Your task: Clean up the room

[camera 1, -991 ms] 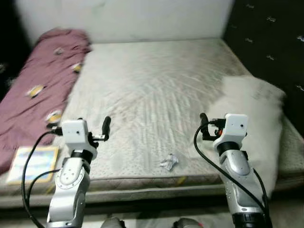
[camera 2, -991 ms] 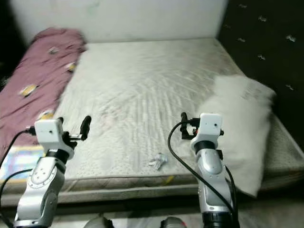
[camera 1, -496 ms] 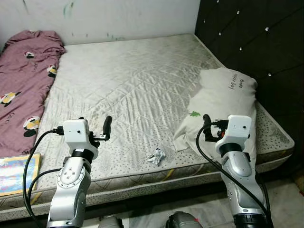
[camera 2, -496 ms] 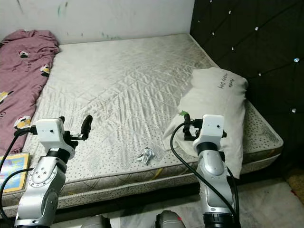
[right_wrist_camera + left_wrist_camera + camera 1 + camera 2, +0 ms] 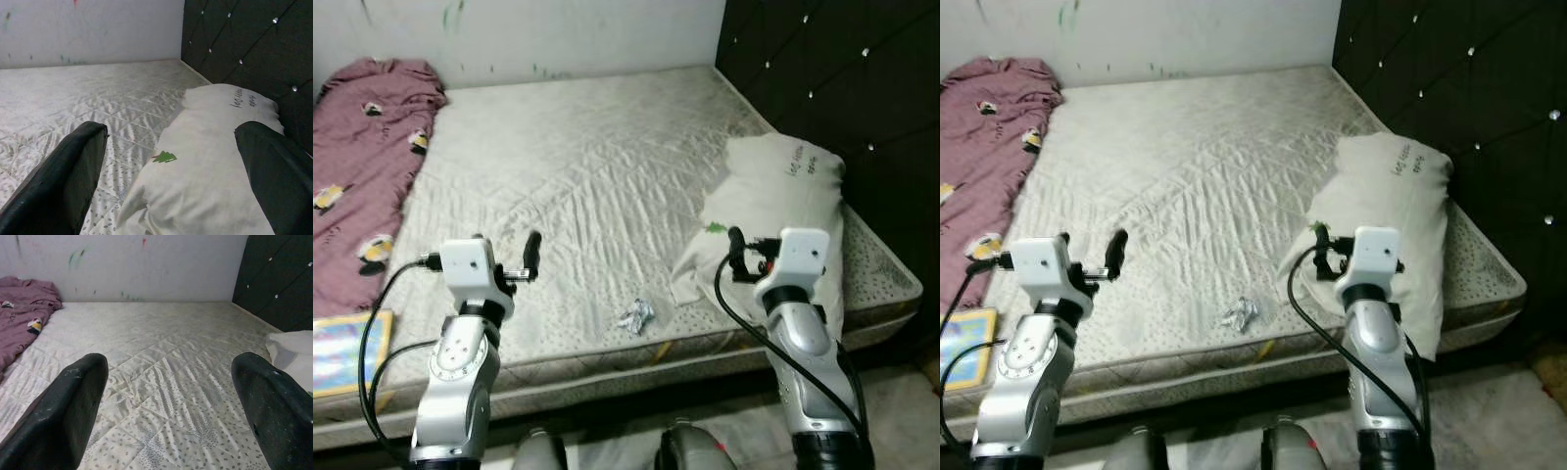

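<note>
- A bare quilted mattress [image 5: 587,186] takes up most of the head views, set against a pale wall [image 5: 538,34] at the far end and a dark tufted headboard [image 5: 832,78] on the robot's right.
- A small crumpled wrapper [image 5: 635,316], silvery white, lies on the mattress near its front edge, between the two arms and apart from both.
- A white pillow [image 5: 778,211] with a small green tree mark and dark lettering lies along the right side of the mattress, next to the headboard; its lower end reaches the mattress's front corner.
- A maroon blanket [image 5: 362,166] with small patterned patches runs along the left side of the mattress, bunched against the wall at the far end.
- A flat picture book [image 5: 347,350] with a yellow border and blue cover rests at the front left corner, just beside the blanket's near end.
- The left pincer [image 5: 171,406] hovers above the front left part of the mattress; its two black fingers stand wide apart with nothing between them.
- The right pincer [image 5: 171,171] is raised over the pillow's lower end, fingers likewise spread wide and holding nothing.
- There is no bin, box or other container visible.
</note>
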`<state>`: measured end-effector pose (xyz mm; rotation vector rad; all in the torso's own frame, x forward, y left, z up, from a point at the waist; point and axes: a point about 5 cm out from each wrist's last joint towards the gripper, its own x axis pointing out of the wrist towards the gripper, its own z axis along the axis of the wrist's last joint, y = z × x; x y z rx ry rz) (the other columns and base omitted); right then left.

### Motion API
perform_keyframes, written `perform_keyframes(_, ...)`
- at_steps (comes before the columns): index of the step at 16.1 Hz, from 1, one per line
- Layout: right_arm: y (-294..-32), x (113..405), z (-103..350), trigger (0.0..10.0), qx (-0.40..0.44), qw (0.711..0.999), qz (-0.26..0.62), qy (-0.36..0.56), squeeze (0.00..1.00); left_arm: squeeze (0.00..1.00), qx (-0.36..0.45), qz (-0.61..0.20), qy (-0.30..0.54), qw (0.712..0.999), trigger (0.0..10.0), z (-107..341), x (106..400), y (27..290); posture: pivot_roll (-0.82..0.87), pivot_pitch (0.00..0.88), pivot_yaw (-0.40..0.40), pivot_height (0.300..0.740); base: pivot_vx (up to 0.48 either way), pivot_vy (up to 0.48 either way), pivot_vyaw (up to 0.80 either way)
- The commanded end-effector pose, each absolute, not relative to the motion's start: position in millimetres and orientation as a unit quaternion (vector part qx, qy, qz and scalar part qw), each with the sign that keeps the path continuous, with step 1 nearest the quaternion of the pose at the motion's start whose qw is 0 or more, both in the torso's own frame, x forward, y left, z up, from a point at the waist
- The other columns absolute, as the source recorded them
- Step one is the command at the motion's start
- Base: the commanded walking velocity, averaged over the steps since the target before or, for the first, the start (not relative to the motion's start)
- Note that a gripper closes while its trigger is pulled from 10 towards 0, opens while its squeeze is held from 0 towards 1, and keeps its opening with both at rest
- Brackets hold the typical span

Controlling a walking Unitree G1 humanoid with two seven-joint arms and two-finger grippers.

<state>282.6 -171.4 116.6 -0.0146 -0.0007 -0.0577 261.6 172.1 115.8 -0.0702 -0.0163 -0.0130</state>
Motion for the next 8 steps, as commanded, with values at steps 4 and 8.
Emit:
perform_keyframes(4,-167.1,284.6,113.3,10.0,-0.005,1.0,-0.017,0.007,0.0,0.0,-0.026,0.013,0.0,1.0,10.0,112.4,261.8,177.8,-0.05,0.0,0.023,0.594,0.0,0.0,0.0)
perform_keyframes(8,-165.0,287.5,114.7,10.0,-0.007,1.0,-0.007,0.004,0.0,0.0,-0.027,0.029,-0.004,0.999,10.0,113.7,264.1,180.2,-0.06,0.0,0.021,0.594,0.0,0.0,0.0)
